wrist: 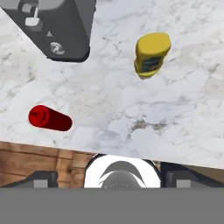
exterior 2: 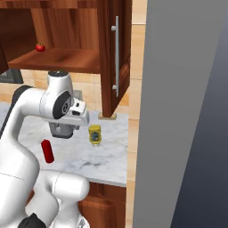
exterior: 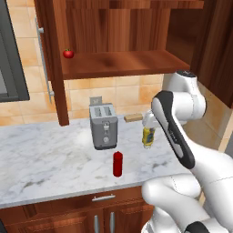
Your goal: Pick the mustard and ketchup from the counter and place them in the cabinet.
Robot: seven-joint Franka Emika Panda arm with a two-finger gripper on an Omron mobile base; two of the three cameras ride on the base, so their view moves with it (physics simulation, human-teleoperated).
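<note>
Two cameras sit behind my arm, one to its left and one to its right, both looking forward and down at the bench (exterior: 45,154). Both take in the toaster (exterior: 103,125), ketchup (exterior: 118,164), mustard (exterior: 147,136) and open cabinet (exterior: 118,61). My hand camera looks steeply down on them from close above.

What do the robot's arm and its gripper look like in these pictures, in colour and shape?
The arm is glossy white, built of thick rounded segments, with dark grey to black bands and caps at the joints. One long black strip runs along a link. No cables are visible. The gripper has a pale boxy body; in the hand view its finger tips are small, dark and blocky.
</note>
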